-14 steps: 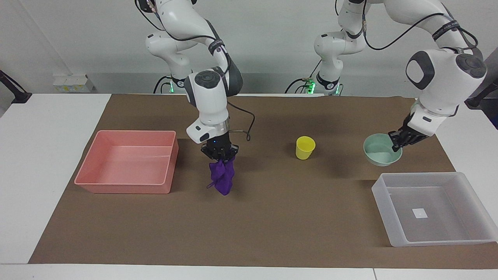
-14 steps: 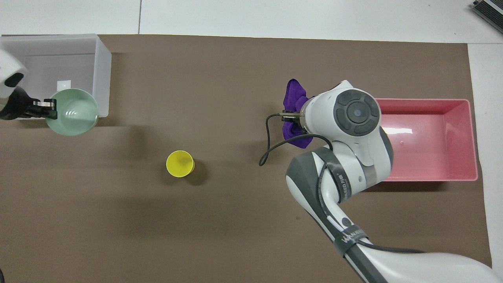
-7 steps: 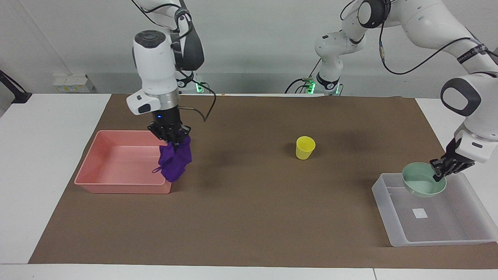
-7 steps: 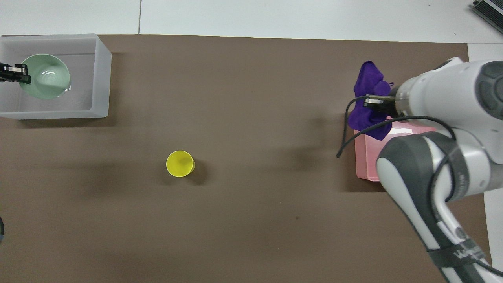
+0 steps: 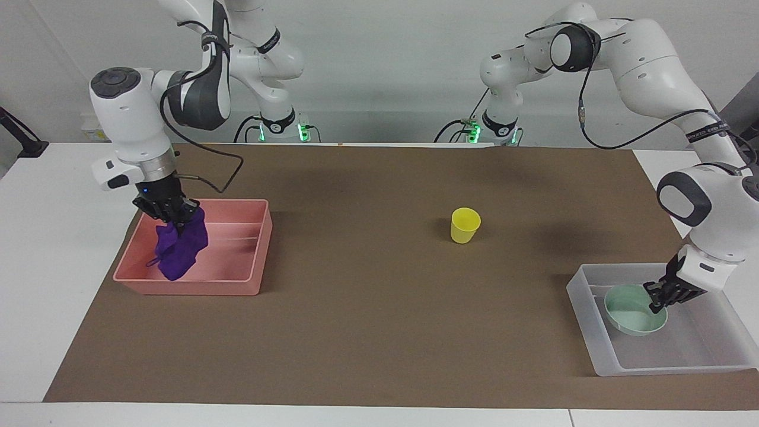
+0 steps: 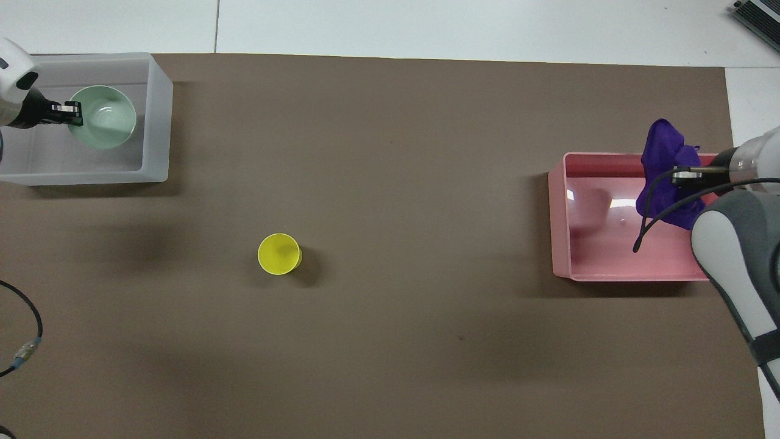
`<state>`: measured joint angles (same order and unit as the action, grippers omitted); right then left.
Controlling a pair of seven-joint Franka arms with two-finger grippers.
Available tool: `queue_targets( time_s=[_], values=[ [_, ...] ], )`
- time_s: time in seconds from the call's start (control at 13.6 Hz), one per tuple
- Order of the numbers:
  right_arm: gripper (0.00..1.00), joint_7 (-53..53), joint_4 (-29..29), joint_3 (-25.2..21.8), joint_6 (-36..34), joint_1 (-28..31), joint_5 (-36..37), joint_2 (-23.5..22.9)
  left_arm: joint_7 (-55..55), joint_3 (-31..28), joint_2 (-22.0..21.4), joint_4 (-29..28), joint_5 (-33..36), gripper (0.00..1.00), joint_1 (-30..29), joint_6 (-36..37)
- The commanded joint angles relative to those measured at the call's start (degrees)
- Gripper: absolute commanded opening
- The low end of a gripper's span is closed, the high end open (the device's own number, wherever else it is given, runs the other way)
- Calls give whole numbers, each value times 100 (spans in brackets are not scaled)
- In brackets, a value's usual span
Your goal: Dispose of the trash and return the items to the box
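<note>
While a second ago the right pincer point(image 5: 171, 218) held the purple rag point(image 5: 178, 249) over bare mat between the pink bin point(image 5: 237, 284) and the yellow cup point(image 5: 465, 225), it now hangs over the bin's interior at the right arm's end of the desk, clamped on the rag's top. The rag dangles into the bin, and I cannot tell whether its lowest fold touches the floor. In my judgement the trash step needs only a release.

The left pincer point(image 5: 659, 298) has likewise carried the mint bowl point(image 5: 633, 310) from the mat into the clear tray point(image 5: 584, 302) at the left arm's end; its fingers grip the bowl's rim, and the bowl sits low inside, tilted, seemingly at or just above the floor. Letting go would likely finish that item.

The cup stands upright on the brown mat point(image 5: 367, 332) in the middle, nearer to the robots than the tray, untouched and well apart from both pincers. Nothing lies between it and the tray; the bowl takes only part of the floor, so room remains. A loose cable point(image 6: 24, 341) shows at the overhead view's edge.
</note>
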<state>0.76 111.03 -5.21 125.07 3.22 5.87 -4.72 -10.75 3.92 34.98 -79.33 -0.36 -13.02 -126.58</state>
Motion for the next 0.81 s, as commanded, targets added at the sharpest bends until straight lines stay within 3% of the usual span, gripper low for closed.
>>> queue_targets(
  time_s=[0.0,0.07,0.29,0.37,0.52,0.59,0.74],
  values=[
    [0,-120,698,91,647,91,-25,-37,-41,-31,-123,-416,1,52,88,-383],
    [0,-129,839,91,937,91,-33,-151,-58,-31,-140,-530,10,100,80,-445],
    [0,-94,955,99,1264,82,-129,-450,-58,-31,-167,-523,19,100,98,-367],
    [5,-102,1060,99,1361,73,-287,-477,-58,-31,-175,-461,19,100,80,-289],
    [74,-103,1166,99,1511,64,-315,-477,-85,21,-141,-155,-200,100,-34,559],
    [100,-111,1157,99,1511,64,-315,-477,-76,22,-88,256,-332,100,-60,1043],
    [100,37,1096,99,1494,-41,-315,-468,-32,30,-157,435,-333,100,18,1556]
  ],
)
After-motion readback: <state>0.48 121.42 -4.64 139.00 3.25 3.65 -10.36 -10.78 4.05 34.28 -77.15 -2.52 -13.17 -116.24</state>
